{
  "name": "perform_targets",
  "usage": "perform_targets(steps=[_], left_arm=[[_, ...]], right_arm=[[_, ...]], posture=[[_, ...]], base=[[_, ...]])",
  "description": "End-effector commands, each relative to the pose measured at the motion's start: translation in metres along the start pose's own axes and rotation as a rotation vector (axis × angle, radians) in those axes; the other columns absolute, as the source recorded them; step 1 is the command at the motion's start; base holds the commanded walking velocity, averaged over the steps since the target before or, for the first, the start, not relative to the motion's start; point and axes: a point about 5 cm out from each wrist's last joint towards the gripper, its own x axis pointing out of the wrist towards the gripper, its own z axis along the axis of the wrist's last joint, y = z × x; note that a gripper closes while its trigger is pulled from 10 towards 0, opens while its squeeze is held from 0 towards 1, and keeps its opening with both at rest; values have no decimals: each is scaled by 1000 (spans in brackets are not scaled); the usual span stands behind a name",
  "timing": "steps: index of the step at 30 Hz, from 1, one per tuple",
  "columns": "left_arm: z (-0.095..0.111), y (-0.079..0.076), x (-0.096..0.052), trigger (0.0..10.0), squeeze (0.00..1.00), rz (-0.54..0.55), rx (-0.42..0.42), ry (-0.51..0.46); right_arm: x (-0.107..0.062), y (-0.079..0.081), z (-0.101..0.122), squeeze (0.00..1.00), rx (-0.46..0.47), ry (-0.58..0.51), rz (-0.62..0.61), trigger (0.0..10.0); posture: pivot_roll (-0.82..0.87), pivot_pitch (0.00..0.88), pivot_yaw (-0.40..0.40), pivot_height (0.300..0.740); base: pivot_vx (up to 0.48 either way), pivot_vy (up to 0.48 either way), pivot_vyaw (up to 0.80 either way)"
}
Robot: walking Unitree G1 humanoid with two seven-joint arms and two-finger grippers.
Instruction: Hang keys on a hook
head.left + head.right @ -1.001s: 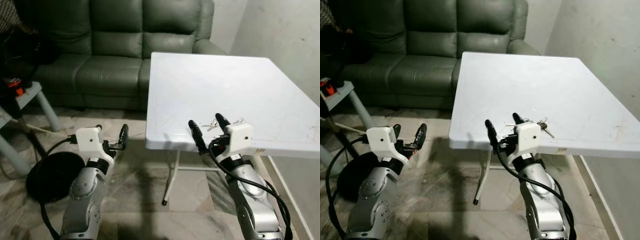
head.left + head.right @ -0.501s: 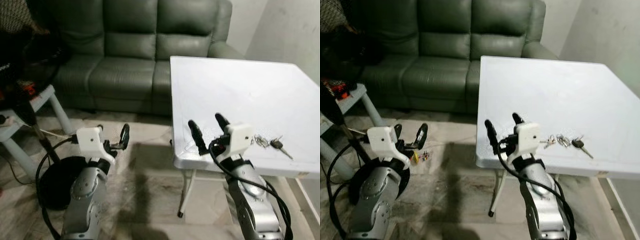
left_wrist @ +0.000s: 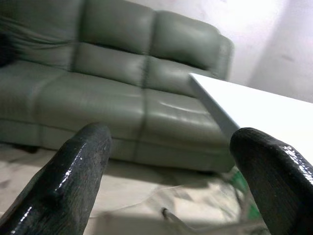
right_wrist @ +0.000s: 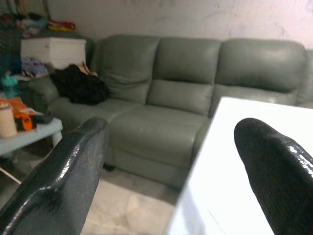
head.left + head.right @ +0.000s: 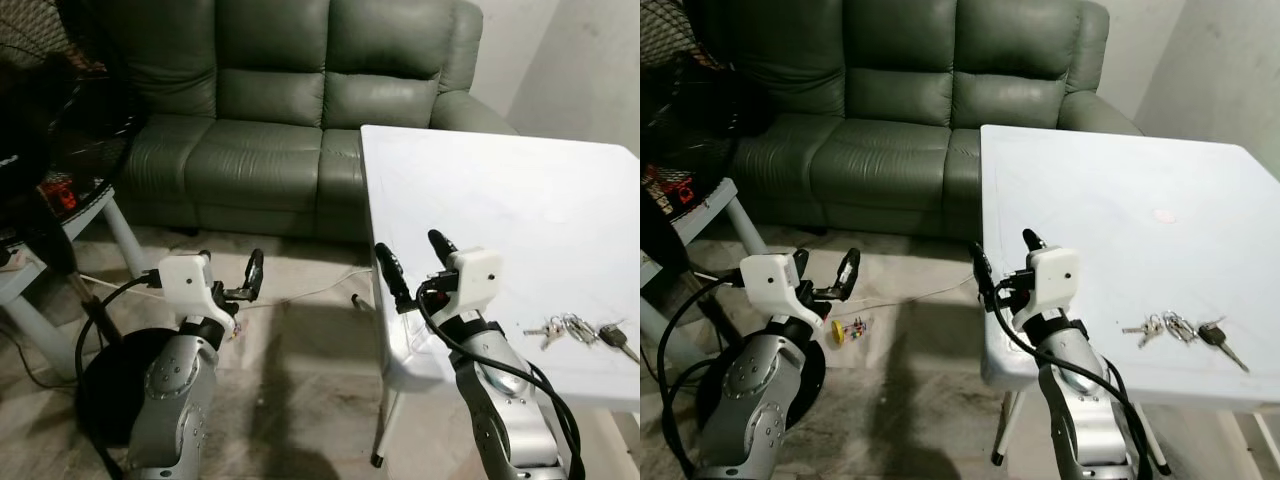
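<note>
Keys (image 5: 1178, 328) lie flat on the white tabletop (image 5: 1110, 220), near its front edge, toward the robot's right; a loose bunch with one dark-headed key trailing off to the side; untouched. No hook visible in any view.

Right pincer (image 5: 412, 262) held up at the tabletop's near left corner, fingers spread, nothing between them; well apart from the keys, which sit off to its right. Left pincer (image 5: 227, 276) raised over the floor beside the tabletop, released too, empty.

Risks, as judged: keys lie thin and flat on a hard slick surface, so long fingers may skate over them or nudge the bunch toward the edge and off; a pinch on one key alone could let the rest swing and slip; reaching across from the corner, the right forearm could knock the tabletop edge. With the hook unlocated, carrying may mean walking and turning, and a loose grip could drop the bunch on the way.

Surroundings: green sofa (image 5: 910, 110) behind, close to the tabletop's far side; a pale side table (image 5: 60, 215) with clutter at far left; dark round base (image 5: 110, 370) and cable on the tiled floor under the left arm; a small coloured object (image 5: 848, 328) on the floor near it; wall to the right.
</note>
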Motion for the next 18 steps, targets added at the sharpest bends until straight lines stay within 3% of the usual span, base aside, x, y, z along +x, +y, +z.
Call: perform_targets(steps=[1, 5, 18], left_arm=[[5, 3, 0, 10000, 0, 8, 19, -13], [4, 3, 1, 10000, 0, 8, 20, -12], [4, 1, 1, 10000, 0, -6, 27, -11]], right_arm=[[2, 2, 5, 0, 12, -18, 9, 10000], [3, 1, 3, 0, 12, 2, 2, 10000], [2, 2, 2, 0, 12, 14, 0, 10000]], posture=[[29, 0, -38, 715], [27, 0, -37, 715], [22, 0, -34, 715]], base=[[0, 0, 0], [0, 0, 0], [0, 0, -736]])
